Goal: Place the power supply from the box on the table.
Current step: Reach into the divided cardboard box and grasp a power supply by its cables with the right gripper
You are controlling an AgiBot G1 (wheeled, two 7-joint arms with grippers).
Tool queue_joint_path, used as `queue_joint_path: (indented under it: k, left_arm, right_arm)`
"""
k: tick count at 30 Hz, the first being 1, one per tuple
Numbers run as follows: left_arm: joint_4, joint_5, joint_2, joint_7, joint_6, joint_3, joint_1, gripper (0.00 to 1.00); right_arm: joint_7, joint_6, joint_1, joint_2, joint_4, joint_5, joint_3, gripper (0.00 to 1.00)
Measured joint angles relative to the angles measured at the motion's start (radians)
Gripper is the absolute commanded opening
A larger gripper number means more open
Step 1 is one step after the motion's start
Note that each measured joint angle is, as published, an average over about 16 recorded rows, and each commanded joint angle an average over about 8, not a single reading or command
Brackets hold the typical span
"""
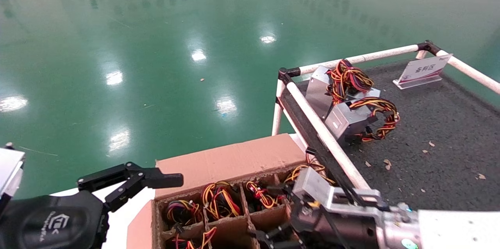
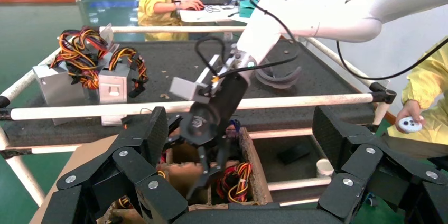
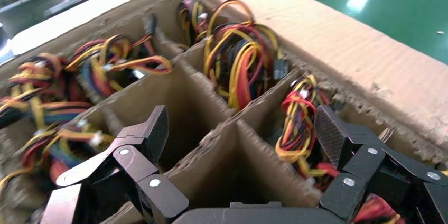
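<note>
- The right gripper [image 3: 238, 145] is lowered over the box [image 1: 230, 161], jaws spread wide and holding nothing; one finger is over an empty-looking cell, the other beside a red-yellow wire bundle [image 3: 298, 123].
- The power supply units in the box are seen only as wire bundles filling the cells; their metal bodies are hidden.
- Two power supplies [image 1: 345, 104] are already lying on the desk [image 1: 449, 131], close to the near rail [image 1: 324, 131], wires looped on top.
- The left gripper [image 1: 156, 180] is held beside the box, jaws open, empty.
- Risk, judged: the jaws straddle a cardboard divider [image 3: 222, 155]; closing here could pinch cardboard or loose wires rather than the metal body.
- Risk, judged: a lift by the wires could slip or snag on the grid, dragging the box.
- Risk, judged: the rail lies between box and desk; a low transfer could strike it.
</note>
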Motion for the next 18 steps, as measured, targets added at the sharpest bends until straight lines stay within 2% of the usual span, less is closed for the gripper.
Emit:
queue_joint_path:
  k: [3,4,11,12,18]
  left_arm:
    - [0.0,0.0,0.0,0.0,0.0,0.0,0.0,1.0]
    - [0.0,0.0,0.0,0.0,0.0,0.0,0.0,1.0]
    - [0.0,0.0,0.0,0.0,0.0,0.0,0.0,1.0]
    - [0.0,0.0,0.0,0.0,0.0,0.0,0.0,1.0]
    - [0.0,0.0,0.0,0.0,0.0,0.0,0.0,1.0]
  right_arm:
    - [-0.003,0.013,0.015,-0.024,-0.034,-0.012,-0.006,0.99]
    - [-0.005,0.017,0.019,-0.032,-0.045,-0.015,-0.007,0.94]
    - [-0.022,0.033,0.044,-0.076,-0.12,-0.027,-0.014,0.08]
    - [-0.025,0.034,0.046,-0.08,-0.129,-0.027,-0.014,0.01]
    - [-0.047,0.03,0.058,-0.095,-0.169,-0.023,-0.013,0.0]
